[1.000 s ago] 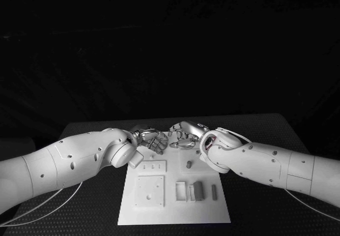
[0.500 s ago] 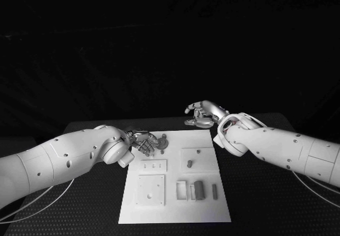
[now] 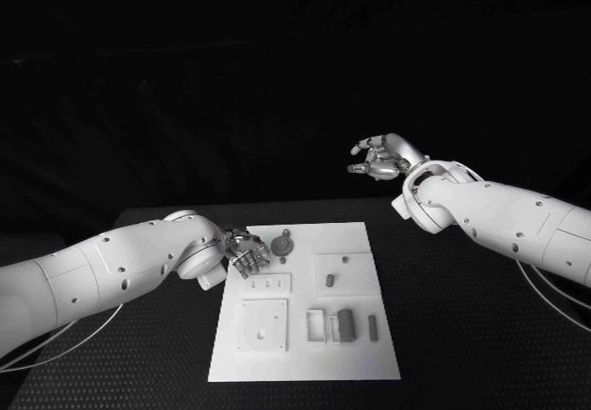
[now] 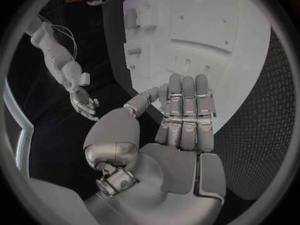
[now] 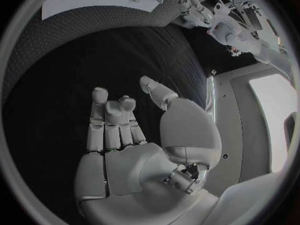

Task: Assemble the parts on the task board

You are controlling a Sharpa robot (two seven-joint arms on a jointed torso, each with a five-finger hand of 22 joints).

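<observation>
From my station, the left robot hand (image 3: pixel 247 253) sat low at the left edge of the task board (image 3: pixel 370 359), fingers curled and laid side by side, holding nothing that I could see; the left wrist view showed those fingers (image 4: pixel 184 110) curled over the board's edge with an empty palm. The thing I judged next in line, a small rounded part (image 3: pixel 283 244), lay on the board just beside that hand's fingertips, toward the middle, its long axis running roughly away from the robot. Further along stood a raised block carrying a small upright peg (image 3: pixel 330 278), and nearer the robot a row of narrow parts (image 3: pixel 345 327) stood in their slots, right beside the left hand. The right robot hand (image 3: pixel 379 159) was lifted high beyond the far edge of the bench (image 3: pixel 468 342), fingers loosely curled on nothing, well apart from every part. So the left hand was plainly the nearer one, and I judged nothing stood between it and the rounded part, only the short gap to close.
</observation>
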